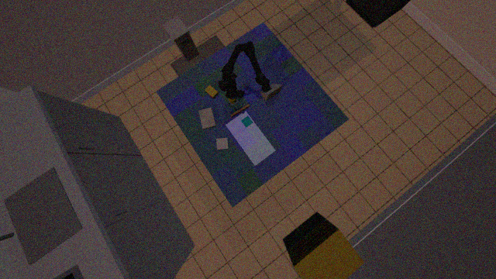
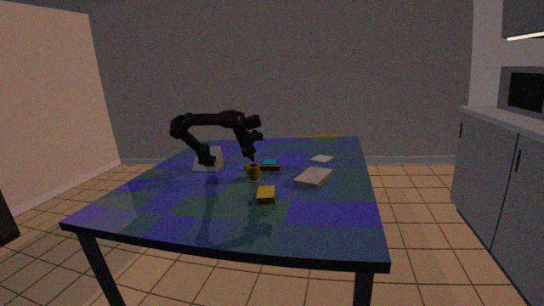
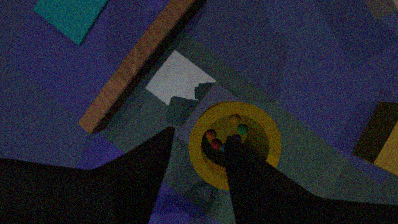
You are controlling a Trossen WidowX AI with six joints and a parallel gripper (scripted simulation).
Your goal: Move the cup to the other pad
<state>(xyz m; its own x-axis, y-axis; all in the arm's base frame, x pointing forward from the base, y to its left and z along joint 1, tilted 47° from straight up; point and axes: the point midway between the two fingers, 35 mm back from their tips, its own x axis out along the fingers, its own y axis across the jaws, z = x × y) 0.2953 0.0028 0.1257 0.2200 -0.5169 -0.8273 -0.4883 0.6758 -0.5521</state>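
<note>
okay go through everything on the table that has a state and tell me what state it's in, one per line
Yellow cup: upright on the table, not lifted.
Marbles: inside the cup, none spilled that I can see.
Tool: above the cup, partly closed, holding nothing.
Teal pad: flat on the table, nothing on it.
Yellow block: lying flat, apart from the cup.
Grey slab: lying flat.

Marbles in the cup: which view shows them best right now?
The wrist view. It looks straight down into the cup, so several marbles show, though one finger covers part of the opening. The exterior view shows only the cup's outer wall. In the top view the arm hides it.
</note>
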